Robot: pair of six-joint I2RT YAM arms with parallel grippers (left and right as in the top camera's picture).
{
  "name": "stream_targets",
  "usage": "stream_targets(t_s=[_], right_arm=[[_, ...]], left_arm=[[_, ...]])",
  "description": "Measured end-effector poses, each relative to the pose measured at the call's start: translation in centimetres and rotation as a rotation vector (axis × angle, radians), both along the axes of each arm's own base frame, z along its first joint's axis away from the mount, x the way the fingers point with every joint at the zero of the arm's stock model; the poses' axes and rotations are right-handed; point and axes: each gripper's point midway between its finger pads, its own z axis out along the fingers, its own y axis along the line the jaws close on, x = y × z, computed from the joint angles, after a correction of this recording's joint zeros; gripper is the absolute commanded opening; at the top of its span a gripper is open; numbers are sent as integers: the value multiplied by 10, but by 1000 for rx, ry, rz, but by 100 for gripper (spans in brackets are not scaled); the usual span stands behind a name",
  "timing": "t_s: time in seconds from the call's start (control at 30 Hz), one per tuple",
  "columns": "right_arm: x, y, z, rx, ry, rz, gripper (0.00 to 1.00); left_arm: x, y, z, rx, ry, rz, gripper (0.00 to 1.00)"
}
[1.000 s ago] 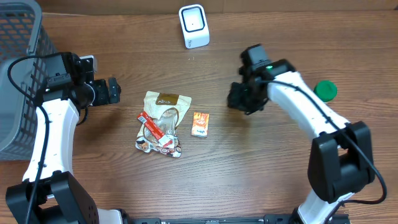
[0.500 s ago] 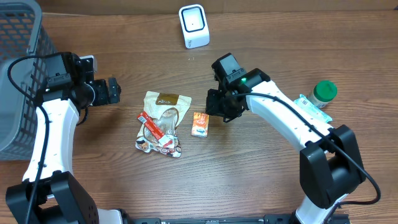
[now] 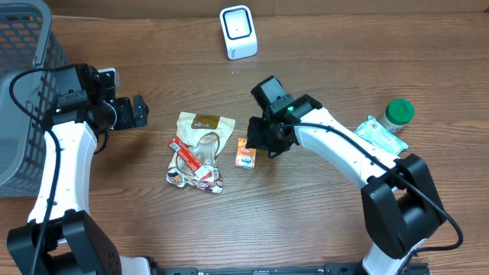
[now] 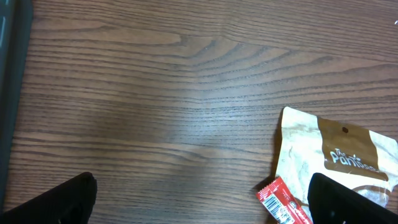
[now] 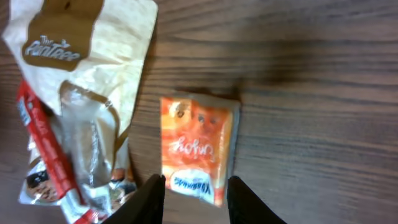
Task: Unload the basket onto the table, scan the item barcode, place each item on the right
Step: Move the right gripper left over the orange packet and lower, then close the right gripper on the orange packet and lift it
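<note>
A small orange packet [image 3: 245,153] [image 5: 198,152] lies flat on the wooden table, just right of a pile of snack packs. My right gripper [image 3: 262,143] [image 5: 196,202] hovers over its near end, open, one finger on either side of the packet's width and nothing gripped. The white barcode scanner [image 3: 238,32] stands at the back centre. My left gripper [image 3: 140,111] [image 4: 202,199] is wide open above bare wood, left of the pile, holding nothing.
The pile holds a cream-and-brown pouch [image 3: 200,134] [image 4: 336,155] [image 5: 87,50] and a red wrapper [image 3: 187,156] [image 4: 283,202]. A grey mesh basket [image 3: 23,99] fills the left edge. A green-lidded jar [image 3: 399,111] and a pale packet [image 3: 380,131] sit at the right.
My right arm has swung left from near the green-lidded jar to over the orange packet. The left arm has stayed still.
</note>
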Motion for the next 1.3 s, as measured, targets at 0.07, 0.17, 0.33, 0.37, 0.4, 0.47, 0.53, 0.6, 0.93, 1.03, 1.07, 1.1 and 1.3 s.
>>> stream_targets(t_s=[0.07,0.17,0.33,0.37,0.4,0.47,0.53,0.6,0.93,1.03,1.07,1.1,1.3], right_arm=[[-2,-1,-7,2,0,-3,35],[-6,-4,-20,0,6,-8,35],[-7,-4,-28,12,-4,-8,35],[-7,-3,-30,16,-8,-7,35],[-8,-3,-31,19,-6,-6,35],[-10,-4,-34,22,-2,-4,35],[-10,-4,-36,24,-4,-4,35],[-11,-4,-38,26,-6,-4,35],[-13,3,-49,85,-26,9,34],[-12,4,-48,92,-30,11,34],[-12,4,-48,94,-31,11,34],[-12,5,-47,97,-33,12,34],[-11,6,-47,100,-36,13,34]], left_arm=[[0,0,0,0,0,0,99],[0,0,0,0,0,0,100],[0,0,0,0,0,0,99],[0,0,0,0,0,0,100],[0,0,0,0,0,0,99],[0,0,0,0,0,0,100],[0,0,0,0,0,0,100],[0,0,0,0,0,0,100],[0,0,0,0,0,0,100],[0,0,0,0,0,0,100],[0,0,0,0,0,0,99],[0,0,0,0,0,0,100],[0,0,0,0,0,0,100]])
